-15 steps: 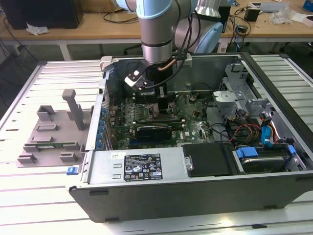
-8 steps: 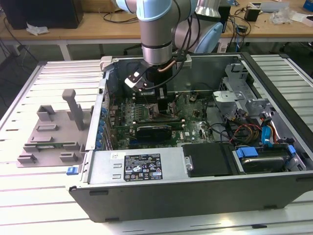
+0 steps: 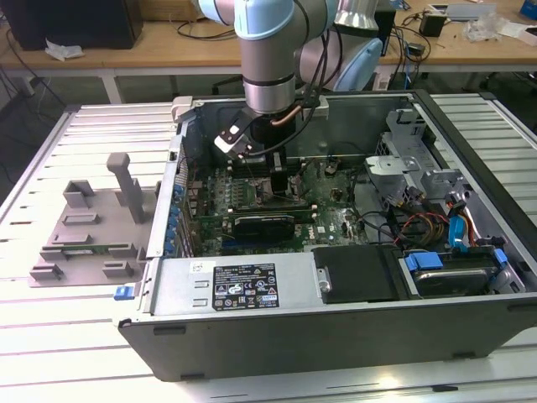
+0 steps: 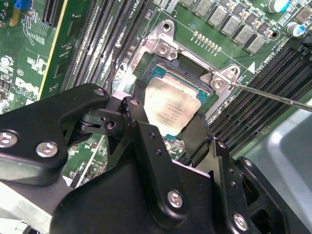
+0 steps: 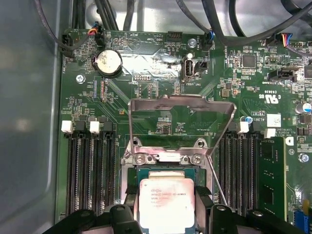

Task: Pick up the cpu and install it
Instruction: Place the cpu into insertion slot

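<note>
One black gripper (image 5: 166,197), jaws clamping flat square silver cpu (image 5: 166,207), steel-framed socket (image 5: 168,157), green motherboard (image 5: 161,63)

The cpu (image 5: 166,204) has a smudged, silvery metal lid, and the load plate (image 5: 180,103) is bright bare metal.

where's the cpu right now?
In both wrist views the cpu is clamped between the gripper fingers at the open motherboard socket, beside its raised load plate, with memory slots on either side.
</note>
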You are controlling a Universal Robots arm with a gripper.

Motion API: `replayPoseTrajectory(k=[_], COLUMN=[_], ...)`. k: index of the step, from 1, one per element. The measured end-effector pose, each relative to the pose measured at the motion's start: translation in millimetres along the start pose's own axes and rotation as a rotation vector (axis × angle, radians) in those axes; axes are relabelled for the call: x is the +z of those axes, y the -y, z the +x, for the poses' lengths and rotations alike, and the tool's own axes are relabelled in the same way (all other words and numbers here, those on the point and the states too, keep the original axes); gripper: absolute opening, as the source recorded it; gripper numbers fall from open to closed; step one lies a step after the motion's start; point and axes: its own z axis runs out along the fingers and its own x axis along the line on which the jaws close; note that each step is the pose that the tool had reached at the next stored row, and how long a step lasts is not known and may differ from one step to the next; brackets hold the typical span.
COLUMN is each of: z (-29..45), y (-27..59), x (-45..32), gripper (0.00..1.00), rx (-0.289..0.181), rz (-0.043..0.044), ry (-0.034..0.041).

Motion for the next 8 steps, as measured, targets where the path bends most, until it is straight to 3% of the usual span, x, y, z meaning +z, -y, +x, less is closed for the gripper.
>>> replayPoseTrajectory(k=[8], z=[0.1], y=[0.5], x=[0.9], gripper=[0.55], rx=[0.000], rz=[-0.0003], ry=[-0.0003])
